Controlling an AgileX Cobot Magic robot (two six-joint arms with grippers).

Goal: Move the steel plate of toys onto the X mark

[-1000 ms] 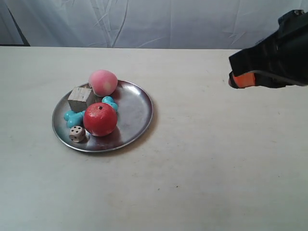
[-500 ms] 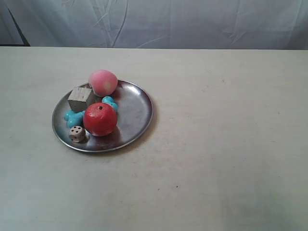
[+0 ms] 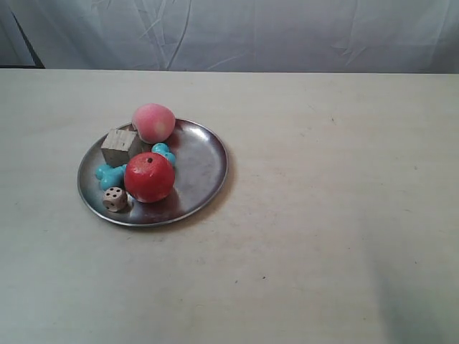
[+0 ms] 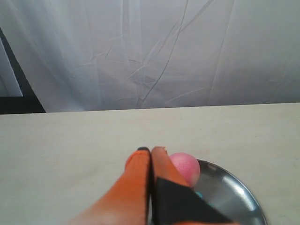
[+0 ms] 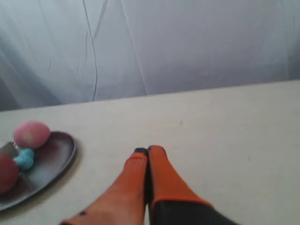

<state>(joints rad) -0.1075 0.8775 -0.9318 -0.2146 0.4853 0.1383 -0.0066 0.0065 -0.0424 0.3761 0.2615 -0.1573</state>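
Now the exterior view is showing no arm at all: one second ago a black arm with an orange-tipped pincer was reaching in at the exterior view's right edge, and half a second ago it was already gone. The steel plate [image 3: 203,169] is sitting where it sat before, toward that view's left on the pale bench [image 3: 323,215], carrying the toys: a pink peach [image 3: 153,122], a red apple [image 3: 149,177], a turquoise bone [image 3: 109,175], a wooden cube [image 3: 120,146] and a small die [image 3: 114,199]. Nothing on it is looking shifted. Judging from this, the arm is pulled back and the plate is either delivered or not yet being carried; I cannot tell which, since the X mark is not clearly showing in any view.

The left pincer [image 4: 150,151] is hanging above the bench with its orange fingers pressed together, holding nothing, and the peach and plate rim are sitting just beyond it. The right pincer [image 5: 147,151] is likewise closed and empty, well apart from the plate.

The bench is a plain, cream-coloured, matte surface with faint specks. Behind it a wrinkled white cloth [image 3: 237,32] is hanging as a backdrop.
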